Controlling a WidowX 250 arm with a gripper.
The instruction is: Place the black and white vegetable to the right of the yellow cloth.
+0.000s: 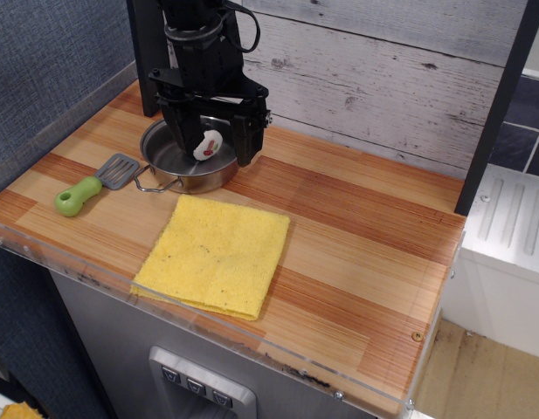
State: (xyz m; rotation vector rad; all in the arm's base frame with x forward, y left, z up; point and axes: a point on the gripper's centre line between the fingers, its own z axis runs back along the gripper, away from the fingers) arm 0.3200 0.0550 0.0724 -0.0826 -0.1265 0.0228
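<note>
The black and white vegetable [207,145] is a small white toy with a red mark, and it lies inside the steel pot [169,166] at the back left of the counter. My gripper [212,147] hangs over the pot with its two black fingers [247,140] spread wide on either side of the vegetable. The fingers do not appear to touch it. The yellow cloth [215,253] lies flat at the front of the counter, just in front of the pot.
A spatula with a green handle [87,189] lies left of the pot. The wooden counter [365,253] runs on to the right of the cloth. A grey plank wall [383,78] stands behind, and a dark post [500,105] at the right.
</note>
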